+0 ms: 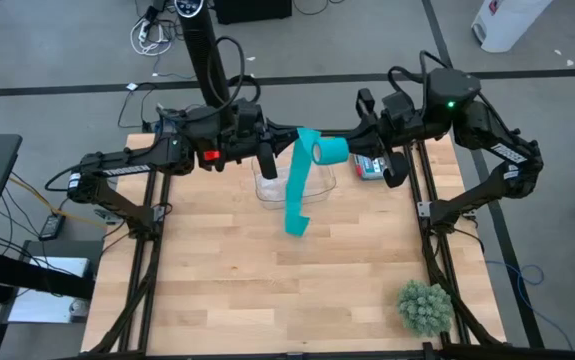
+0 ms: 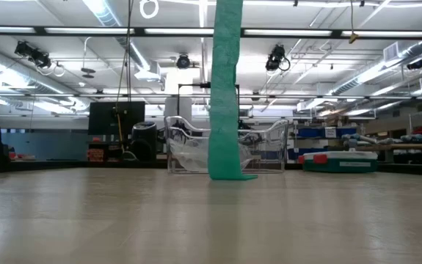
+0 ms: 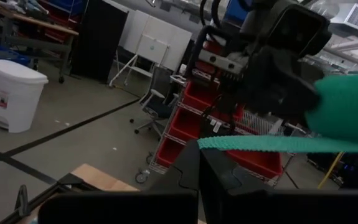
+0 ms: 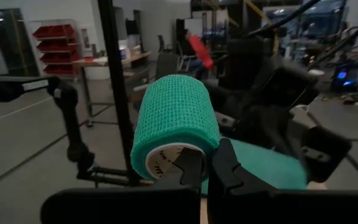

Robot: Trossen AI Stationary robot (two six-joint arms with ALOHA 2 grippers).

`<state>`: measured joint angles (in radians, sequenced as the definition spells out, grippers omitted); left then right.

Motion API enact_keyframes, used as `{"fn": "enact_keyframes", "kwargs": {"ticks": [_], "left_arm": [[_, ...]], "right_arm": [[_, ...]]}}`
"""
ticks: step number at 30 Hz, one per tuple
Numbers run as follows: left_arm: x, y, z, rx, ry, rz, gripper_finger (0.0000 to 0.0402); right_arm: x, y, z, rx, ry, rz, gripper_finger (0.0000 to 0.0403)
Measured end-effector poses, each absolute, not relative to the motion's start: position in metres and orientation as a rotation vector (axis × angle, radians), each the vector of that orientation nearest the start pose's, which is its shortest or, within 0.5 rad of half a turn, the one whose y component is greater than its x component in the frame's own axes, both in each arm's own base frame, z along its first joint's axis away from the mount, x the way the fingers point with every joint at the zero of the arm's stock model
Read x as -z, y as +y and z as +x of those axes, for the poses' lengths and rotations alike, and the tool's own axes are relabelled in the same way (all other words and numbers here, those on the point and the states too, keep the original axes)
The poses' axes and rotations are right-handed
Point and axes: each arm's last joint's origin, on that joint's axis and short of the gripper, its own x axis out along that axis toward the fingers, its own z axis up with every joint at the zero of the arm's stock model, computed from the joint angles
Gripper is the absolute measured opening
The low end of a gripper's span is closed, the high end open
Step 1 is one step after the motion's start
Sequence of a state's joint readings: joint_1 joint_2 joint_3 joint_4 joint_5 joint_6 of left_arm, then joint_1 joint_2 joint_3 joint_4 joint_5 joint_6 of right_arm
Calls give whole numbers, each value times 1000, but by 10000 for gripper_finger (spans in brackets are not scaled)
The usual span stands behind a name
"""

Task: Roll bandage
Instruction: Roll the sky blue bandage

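The teal bandage is partly wound into a roll (image 1: 332,150), held high over the table's far middle. Its free strip (image 2: 225,95) hangs straight down, and its lower end (image 2: 231,174) rests on the table in front of a clear container. My right gripper (image 4: 207,169) is shut on the roll (image 4: 175,118). My left gripper (image 3: 198,177) faces it from the left, close beside the roll, and is shut on the strip (image 3: 272,144) where it leaves the roll. Both grippers point level toward each other. My left gripper pinches the strip near its top (image 3: 205,144) between its two fingers, coming level from the table's left. From there a short stretch runs taut to the roll. My right gripper has the roll's near end at its lower rim (image 4: 188,152), beside the white core. It comes level from the table's right. The roll is lifted clear, its axis along the fingers.
A clear plastic container (image 1: 292,185) stands under the grippers at the far middle. A small blue and red box (image 1: 369,167) lies to its right. A green spiky ball (image 1: 425,306) sits at the near right corner. Bare wood (image 1: 267,290) fills the near half.
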<state>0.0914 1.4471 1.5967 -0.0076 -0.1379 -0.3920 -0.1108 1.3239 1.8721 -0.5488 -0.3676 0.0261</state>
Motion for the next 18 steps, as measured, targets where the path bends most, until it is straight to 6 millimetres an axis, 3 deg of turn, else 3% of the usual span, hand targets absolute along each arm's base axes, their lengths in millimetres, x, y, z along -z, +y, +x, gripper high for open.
{"fn": "enact_keyframes", "kwargs": {"ticks": [18], "left_arm": [[-477,30,315,-183,-197,-358,5]], "right_arm": [[-513,-15,255,-345,192,172,0]]}}
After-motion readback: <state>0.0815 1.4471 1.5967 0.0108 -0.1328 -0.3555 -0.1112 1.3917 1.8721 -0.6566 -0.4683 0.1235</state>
